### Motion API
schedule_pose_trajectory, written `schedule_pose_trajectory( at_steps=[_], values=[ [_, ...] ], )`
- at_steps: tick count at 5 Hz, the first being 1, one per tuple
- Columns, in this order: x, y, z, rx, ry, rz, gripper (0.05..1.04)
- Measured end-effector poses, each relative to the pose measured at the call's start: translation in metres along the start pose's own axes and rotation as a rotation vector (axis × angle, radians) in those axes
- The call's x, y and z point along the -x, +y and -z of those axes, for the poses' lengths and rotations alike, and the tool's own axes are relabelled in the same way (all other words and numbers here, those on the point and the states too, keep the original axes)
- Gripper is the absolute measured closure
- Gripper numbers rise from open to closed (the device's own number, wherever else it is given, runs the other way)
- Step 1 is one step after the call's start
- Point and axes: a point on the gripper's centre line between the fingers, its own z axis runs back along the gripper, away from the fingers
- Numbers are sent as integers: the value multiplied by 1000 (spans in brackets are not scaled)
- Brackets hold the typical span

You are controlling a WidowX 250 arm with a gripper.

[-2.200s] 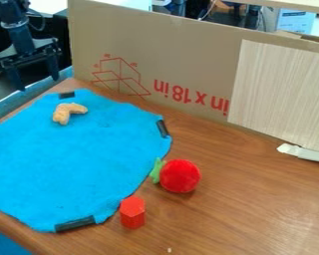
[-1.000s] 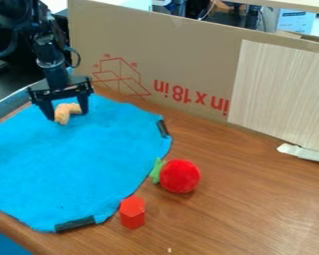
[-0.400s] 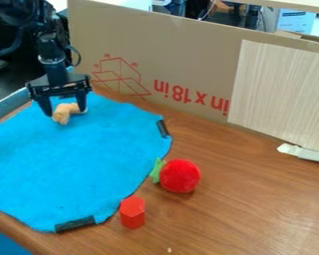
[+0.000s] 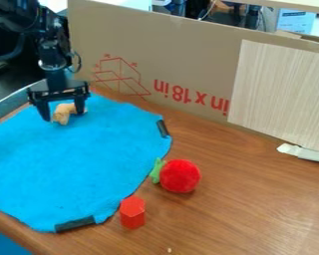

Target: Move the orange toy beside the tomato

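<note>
At the upper left, the black gripper (image 4: 63, 117) hangs low over the back of the blue cloth, open, one finger to each side of the orange toy (image 4: 64, 113). The curved toy lies on the cloth, its right part partly behind the right finger. A round red tomato (image 4: 180, 176) with a green leafy top rests on the wooden table, off the cloth's right edge.
A red hexagonal block (image 4: 132, 212) stands on the table (image 4: 242, 214) by the blue cloth (image 4: 69, 164). Behind rises a cardboard wall (image 4: 182, 64) with a pale wood panel (image 4: 282, 89). A white object (image 4: 304, 152) lies at the right edge.
From the upper left, the gripper has come right and down to the orange toy, then shifted only slightly. The toy, tomato and red block are where they were.
</note>
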Motion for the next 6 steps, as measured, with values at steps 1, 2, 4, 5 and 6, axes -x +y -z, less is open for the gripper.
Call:
schedule_pose_trajectory(
  at_steps=[1,2,4,5,6],
  values=[
    [-3,1,4,-15,-6,-3,130],
    [-2,0,3,-15,1,-7,438],
    [6,-7,3,45,19,26,572],
    [11,-14,-15,128,-3,51,572],
    [11,-20,-40,190,-44,44,572]
  ],
)
